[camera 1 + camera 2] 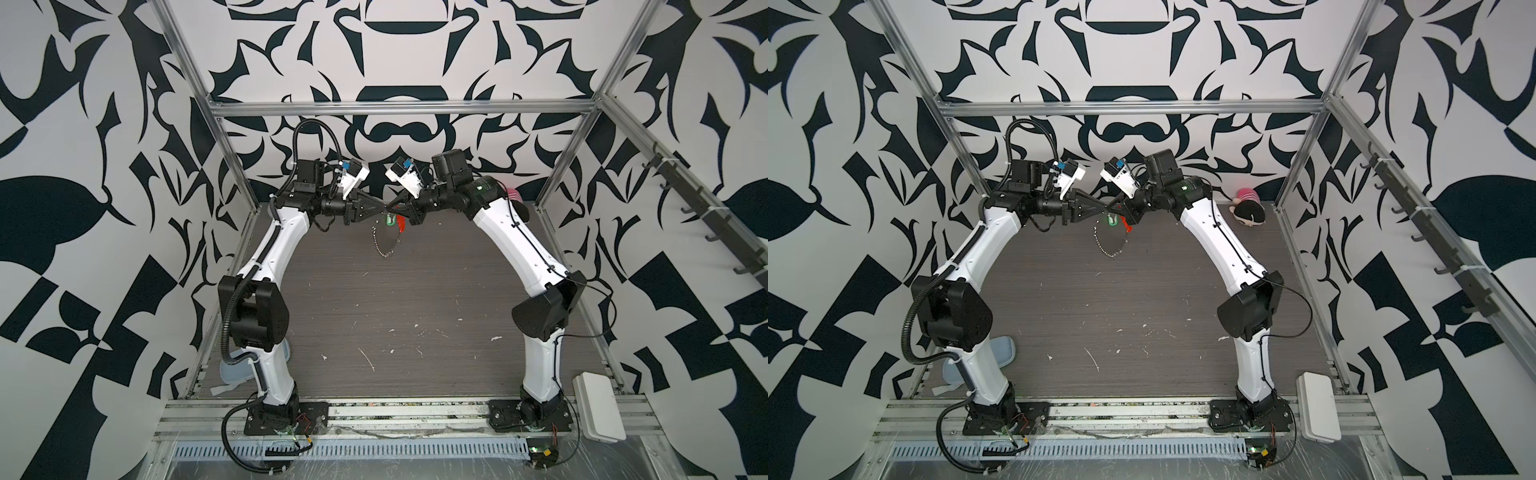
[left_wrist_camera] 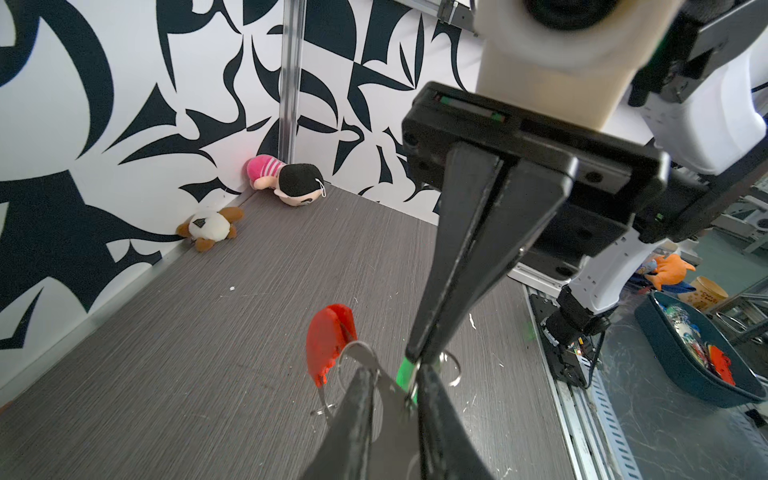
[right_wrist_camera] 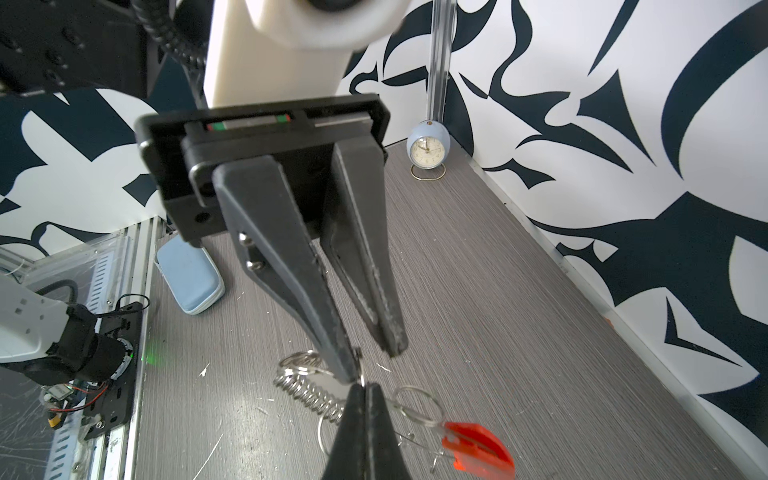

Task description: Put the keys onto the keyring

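Green tag (image 2: pixel 404 374) hangs mid-air over the desk (image 1: pixel 395 311), inside left gripper's (image 3: pixel 373 362) narrow gap. Right gripper (image 3: pixel 362 390) clamped on keyring (image 3: pixel 309 397), loop dangling. Threading step, likely unfinished. Next: feed tag's small ring onto wire end, fine alignment.

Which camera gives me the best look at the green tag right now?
Left wrist: the green tag shows largest there, a bright strip close up. In both top views it is only a small green spot. In the right wrist view it is hidden.

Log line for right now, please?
right gripper: shut on keyring | left gripper: jaws apart beside keys | keyring: hanging above table
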You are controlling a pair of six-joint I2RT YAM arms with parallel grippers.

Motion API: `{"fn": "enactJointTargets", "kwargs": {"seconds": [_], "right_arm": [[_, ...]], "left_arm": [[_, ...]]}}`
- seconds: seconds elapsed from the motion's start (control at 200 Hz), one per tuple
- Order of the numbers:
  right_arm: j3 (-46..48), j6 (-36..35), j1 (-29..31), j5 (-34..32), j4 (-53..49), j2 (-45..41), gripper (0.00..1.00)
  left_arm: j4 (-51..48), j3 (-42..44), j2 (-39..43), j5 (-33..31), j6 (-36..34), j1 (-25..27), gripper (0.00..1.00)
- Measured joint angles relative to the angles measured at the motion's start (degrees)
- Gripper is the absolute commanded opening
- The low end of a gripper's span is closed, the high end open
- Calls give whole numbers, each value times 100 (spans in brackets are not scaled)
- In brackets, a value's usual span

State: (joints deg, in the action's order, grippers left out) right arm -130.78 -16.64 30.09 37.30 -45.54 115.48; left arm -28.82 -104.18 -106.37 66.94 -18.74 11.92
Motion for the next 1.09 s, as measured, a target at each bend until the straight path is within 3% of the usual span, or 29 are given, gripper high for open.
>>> {"fn": "enactJointTargets", "kwargs": {"seconds": [0.235, 0.565, 0.63, 0.835, 1.005, 1.095], "right_arm": [[-20, 48, -4, -26, 74, 11, 0], [-20, 170, -2, -28, 98, 11, 0], [-20, 282, -2, -131, 138, 11, 12], [452, 1266, -223, -256, 885, -149, 27], [2201, 3093, -841, 363, 2841, -734, 34], [2603, 4013, -1104, 708, 3827, -739, 36]], "left_arm": [[-59, -17, -11, 129, 26, 4, 0], [-76, -24, -11, 181, 4, 2, 0], [166, 79, 24, 103, 175, 2, 0], [2693, 1626, 568, -535, 2006, 9, 0], [5528, 2612, 634, -1034, 4037, 28, 0], [6767, 2824, 627, -1244, 4828, 59, 0]]}}
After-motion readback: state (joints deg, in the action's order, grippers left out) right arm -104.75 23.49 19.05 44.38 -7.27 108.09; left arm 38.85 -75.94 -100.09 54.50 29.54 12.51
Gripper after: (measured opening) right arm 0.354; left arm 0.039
